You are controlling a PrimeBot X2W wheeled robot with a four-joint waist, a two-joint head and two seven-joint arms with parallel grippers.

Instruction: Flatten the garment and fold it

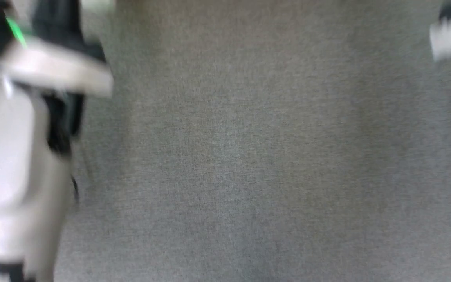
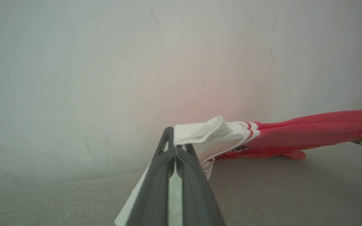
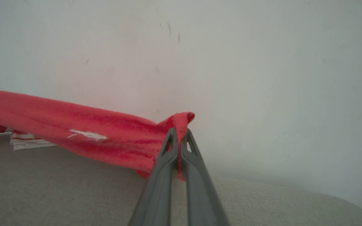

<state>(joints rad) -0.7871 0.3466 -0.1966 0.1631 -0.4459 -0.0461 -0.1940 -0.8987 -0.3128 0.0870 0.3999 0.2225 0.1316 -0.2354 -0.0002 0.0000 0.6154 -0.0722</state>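
The garment, a red jersey-knit T-shirt with white short sleeves and red-and-white striped trim, hangs stretched between my two pincers. It is raised over the grey cloth-topped desk near the edge by the pale wall, and its slack lower folds brush the top. My left pincer is pressed together on the white sleeve. My right pincer is clamped on a bunched red corner. It looks light, soft and limp (it ropes up under tension rather than spreading). I judge it will sag and slide unless I hold it wide apart, at the hem corners or shoulder seams.
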